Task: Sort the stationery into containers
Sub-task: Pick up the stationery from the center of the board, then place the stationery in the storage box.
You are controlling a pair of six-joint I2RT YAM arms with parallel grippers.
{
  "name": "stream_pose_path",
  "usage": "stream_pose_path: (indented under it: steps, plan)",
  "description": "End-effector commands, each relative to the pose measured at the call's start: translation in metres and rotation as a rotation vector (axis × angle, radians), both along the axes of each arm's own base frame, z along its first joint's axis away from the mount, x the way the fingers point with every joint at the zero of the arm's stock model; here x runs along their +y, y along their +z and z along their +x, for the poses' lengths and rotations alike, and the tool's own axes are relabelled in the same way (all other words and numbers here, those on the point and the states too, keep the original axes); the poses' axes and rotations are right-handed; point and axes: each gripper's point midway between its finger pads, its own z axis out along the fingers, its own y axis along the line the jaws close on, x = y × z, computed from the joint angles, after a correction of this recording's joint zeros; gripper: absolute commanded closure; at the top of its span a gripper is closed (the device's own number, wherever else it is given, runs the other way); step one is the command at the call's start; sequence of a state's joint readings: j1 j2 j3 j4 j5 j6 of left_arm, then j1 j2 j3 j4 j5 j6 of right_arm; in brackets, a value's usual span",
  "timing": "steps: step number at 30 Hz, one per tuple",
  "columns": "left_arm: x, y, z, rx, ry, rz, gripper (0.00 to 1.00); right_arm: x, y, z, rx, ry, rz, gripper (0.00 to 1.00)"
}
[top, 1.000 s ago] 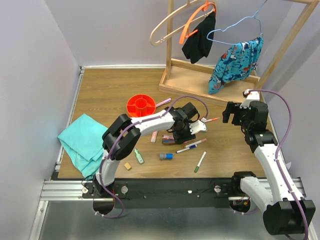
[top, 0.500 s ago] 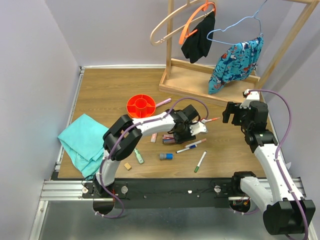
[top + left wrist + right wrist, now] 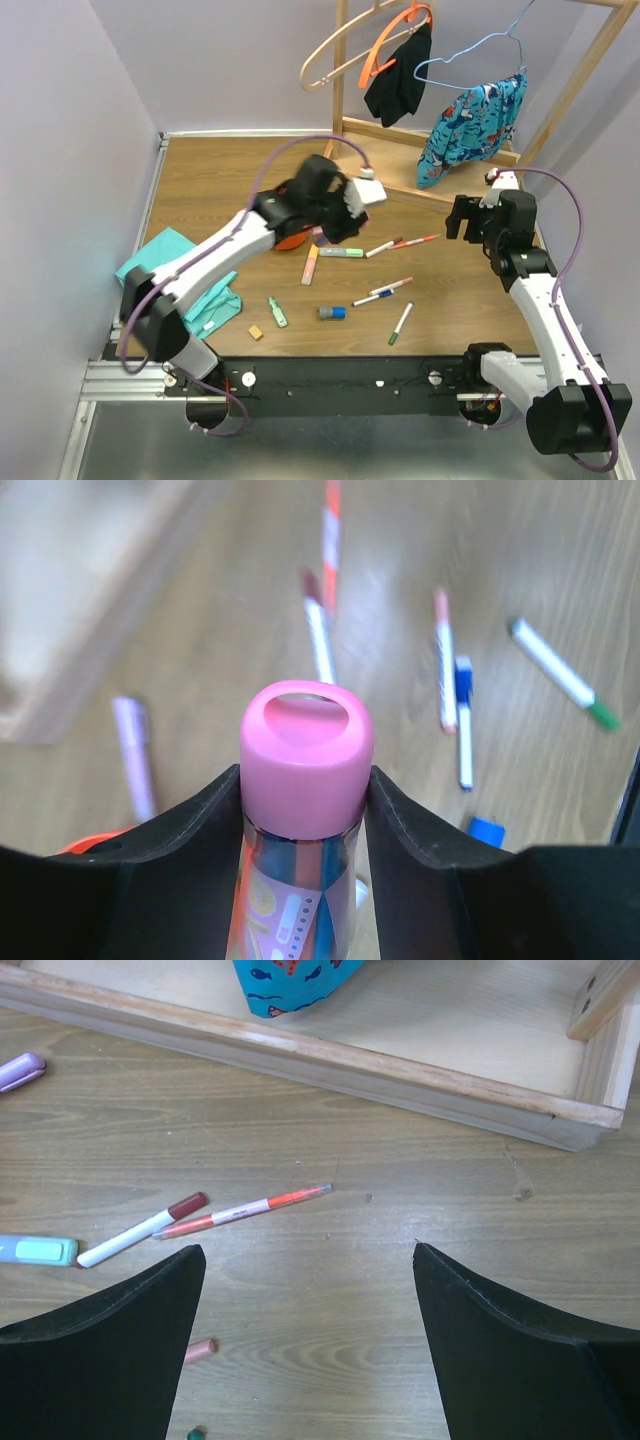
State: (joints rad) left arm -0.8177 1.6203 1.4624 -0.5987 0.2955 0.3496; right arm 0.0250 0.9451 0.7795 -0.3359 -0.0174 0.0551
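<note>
Gripping a pink-capped patterned tube [image 3: 305,742] in the left pincer [image 3: 305,790], round orange plastic organiser [image 3: 95,841] close below it, likely needing lowering into a compartment; leaving right pincer [image 3: 308,1250] gaping.

A pink-capped patterned tube [image 3: 305,742] is clamped upright in the left end effector [image 3: 304,780] beside the mostly hidden orange organiser [image 3: 92,842], while thin markers [image 3: 382,247], pastel highlighters [image 3: 342,252], a blue piece [image 3: 333,313] and a tan cube [image 3: 256,332] lie scattered on the worktop [image 3: 200,180].
</note>
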Motion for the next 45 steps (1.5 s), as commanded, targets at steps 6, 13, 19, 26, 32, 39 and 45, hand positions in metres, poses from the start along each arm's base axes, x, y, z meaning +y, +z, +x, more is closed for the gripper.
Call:
stream_pose_path:
  steps: [6, 13, 19, 26, 32, 39, 45]
  plan:
    - [0.067, 0.093, 0.057, -0.291, 0.242, -0.593, 1.0, 0.001, 0.021, 0.015, 0.006, 0.04, -0.029, 0.08]
    - [0.123, 0.102, 0.103, -0.47, 0.428, -0.771, 1.0, -0.006, 0.028, 0.019, 0.056, 0.071, -0.093, 0.09]
    - [0.143, 0.086, 0.116, -0.45, 0.48, -0.777, 1.0, -0.022, 0.027, 0.024, 0.071, 0.041, -0.082, 0.11]
    - [0.139, 0.07, 0.128, -0.412, 0.494, -0.783, 1.0, -0.036, 0.024, 0.026, 0.09, 0.018, -0.085, 0.11]
    - [0.152, 0.056, 0.148, -0.419, 0.537, -0.764, 1.0, -0.041, 0.029, 0.031, 0.093, 0.018, -0.102, 0.11]
    - [0.154, 0.033, 0.155, -0.382, 0.541, -0.715, 1.0, -0.04, 0.015, 0.026, 0.113, 0.017, -0.093, 0.11]
    - [0.154, 0.024, 0.154, -0.356, 0.55, -0.704, 0.87, -0.038, 0.007, 0.022, 0.126, 0.02, -0.084, 0.11]
